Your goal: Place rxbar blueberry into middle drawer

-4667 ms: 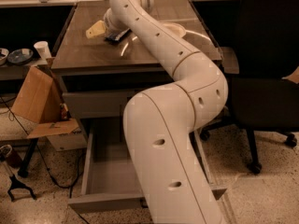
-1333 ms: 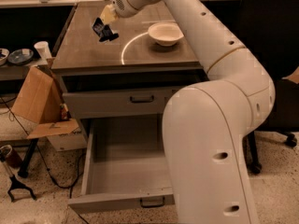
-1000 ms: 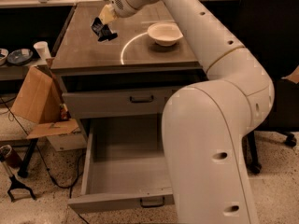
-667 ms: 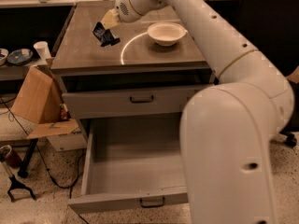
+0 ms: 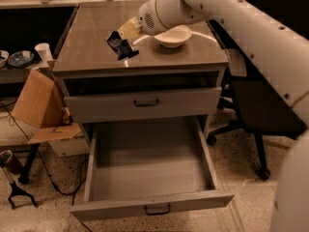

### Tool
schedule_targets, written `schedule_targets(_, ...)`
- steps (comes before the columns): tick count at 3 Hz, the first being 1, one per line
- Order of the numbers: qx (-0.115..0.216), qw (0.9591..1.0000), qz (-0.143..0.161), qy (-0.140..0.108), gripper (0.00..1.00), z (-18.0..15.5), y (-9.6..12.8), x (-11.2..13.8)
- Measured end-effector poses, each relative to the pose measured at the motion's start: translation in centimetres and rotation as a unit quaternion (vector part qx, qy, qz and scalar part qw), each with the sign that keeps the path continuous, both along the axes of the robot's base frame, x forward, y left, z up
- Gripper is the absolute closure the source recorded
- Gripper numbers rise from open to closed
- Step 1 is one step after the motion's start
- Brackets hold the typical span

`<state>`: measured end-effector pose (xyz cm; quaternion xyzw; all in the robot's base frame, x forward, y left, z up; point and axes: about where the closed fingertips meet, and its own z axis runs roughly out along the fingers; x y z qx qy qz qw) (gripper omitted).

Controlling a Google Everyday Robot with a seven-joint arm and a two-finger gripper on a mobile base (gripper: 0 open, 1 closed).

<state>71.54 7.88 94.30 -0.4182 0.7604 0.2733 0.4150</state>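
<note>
My gripper (image 5: pixel 123 38) hangs above the front left part of the cabinet top and is shut on the rxbar blueberry (image 5: pixel 120 46), a small dark bar with pale markings held tilted in the air. The middle drawer (image 5: pixel 149 178) is pulled wide open below, its plain grey tray showing, with a small dark handle on its front (image 5: pixel 157 209). The bar is above and behind the open tray, over the cabinet's front edge.
A white bowl (image 5: pixel 172 36) sits on the cabinet top (image 5: pixel 91 47) to the right of the gripper. The upper drawer front (image 5: pixel 145 103) is shut. A cardboard box (image 5: pixel 36 105) stands to the left, a dark office chair (image 5: pixel 260 115) to the right.
The gripper picked the bar up from the back of the cabinet top and has carried it forward and higher, toward the front edge. The bowl and the open drawer have not moved.
</note>
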Motion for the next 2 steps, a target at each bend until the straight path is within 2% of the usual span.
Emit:
schedule_targets(1,-0.011,0.9996,-0.01,0.026,1.0,-4.0,-2.4,-5.2)
schedule_targets(2,-0.015,0.9981,-0.023,0.055,1.0,-7.5,-3.9,-7.1)
